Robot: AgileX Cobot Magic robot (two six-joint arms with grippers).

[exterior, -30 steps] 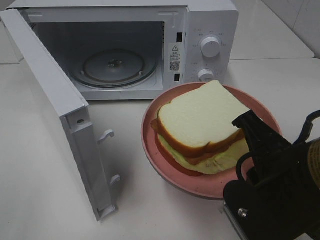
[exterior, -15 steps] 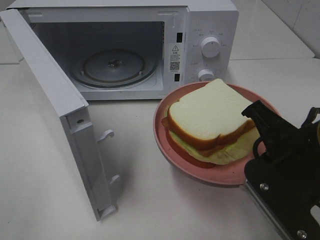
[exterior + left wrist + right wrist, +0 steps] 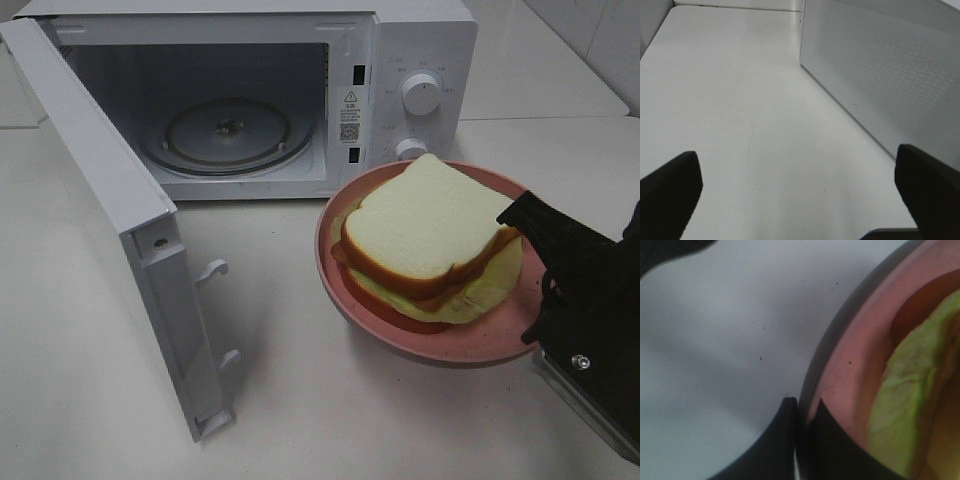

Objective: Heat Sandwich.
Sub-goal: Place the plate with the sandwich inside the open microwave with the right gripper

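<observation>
Right gripper (image 3: 518,214) is pinched narrow on the right-hand rim of the plate (image 3: 440,345). The right wrist view shows its two black fingers (image 3: 782,440) nearly together, with the pink rim (image 3: 840,380) caught between them. It touches nothing else, and the bread is clear of the fingertips. Left gripper (image 3: 800,195) is spread wide, one dark finger (image 3: 670,195) at each lower corner of its wrist view, with only bare table (image 3: 740,100) between them. It holds nothing and sits beside the perforated outer face of the open microwave door (image 3: 880,75). The sandwich (image 3: 425,225) lies on the plate in front of the microwave (image 3: 430,40), below its control panel and outside the cavity, with pale green filling (image 3: 905,410) sticking out at the gripper side. Counts: one sandwich, one plate, one microwave, one door (image 3: 100,200) swung fully open to the left, one glass turntable (image 3: 228,135) inside, two knobs, upper (image 3: 421,93) and lower (image 3: 411,150), and two latch hooks (image 3: 212,270) on the door edge.
</observation>
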